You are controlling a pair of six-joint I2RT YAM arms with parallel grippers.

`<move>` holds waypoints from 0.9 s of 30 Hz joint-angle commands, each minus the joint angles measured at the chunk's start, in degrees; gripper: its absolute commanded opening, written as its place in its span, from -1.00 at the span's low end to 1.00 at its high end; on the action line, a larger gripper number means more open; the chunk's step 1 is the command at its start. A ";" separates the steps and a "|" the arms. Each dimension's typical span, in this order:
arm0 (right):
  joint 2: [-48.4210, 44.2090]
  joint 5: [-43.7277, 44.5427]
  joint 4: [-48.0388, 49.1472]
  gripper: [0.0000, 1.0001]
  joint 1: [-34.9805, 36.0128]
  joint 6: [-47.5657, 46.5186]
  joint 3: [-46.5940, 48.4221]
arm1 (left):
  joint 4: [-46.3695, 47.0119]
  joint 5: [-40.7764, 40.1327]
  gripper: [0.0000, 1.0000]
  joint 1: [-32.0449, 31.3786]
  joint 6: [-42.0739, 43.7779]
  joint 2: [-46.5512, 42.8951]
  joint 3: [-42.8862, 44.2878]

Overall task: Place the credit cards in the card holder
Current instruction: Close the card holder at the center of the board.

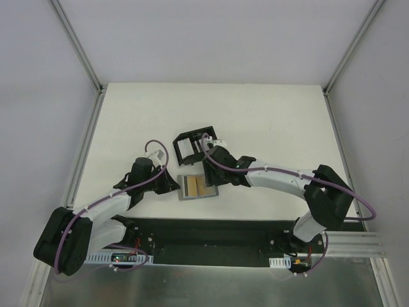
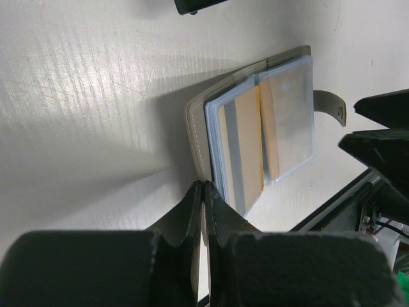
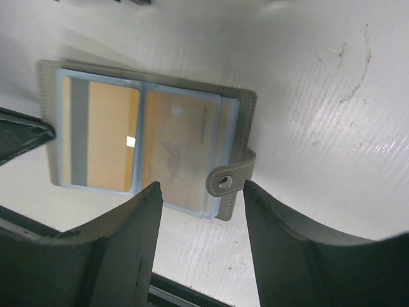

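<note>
A small, flat grey folding wallet (image 1: 197,187) with stitched edges lies spread open, inside up, on the white table top (image 1: 275,128), close to the table's near edge and about midway across. A short grey closing tab (image 3: 230,180) with a round metal snap sticks out from the outer edge of one half. Two pale blue clear plastic sleeves (image 3: 64,83) sit side by side inside it, each with a thin card lying flat in it: a gold-yellow plastic card with a grey stripe (image 3: 108,134) along one side, and a second gold-yellow card (image 3: 182,150) with faint print on its face.
</note>
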 commanded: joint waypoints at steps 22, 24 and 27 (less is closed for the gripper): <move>3.13 1.97 -3.13 -0.77 -2.17 -0.98 1.79 | -2.87 2.50 -1.00 -0.64 2.05 -0.68 2.53; 2.25 1.18 -2.25 -0.94 -2.17 -0.89 0.83 | -3.30 2.76 -1.00 -0.64 1.88 -1.20 2.79; 0.84 -1.54 0.11 -0.99 -2.17 -0.19 -1.02 | -5.14 3.29 -1.00 -0.64 1.88 -2.43 4.28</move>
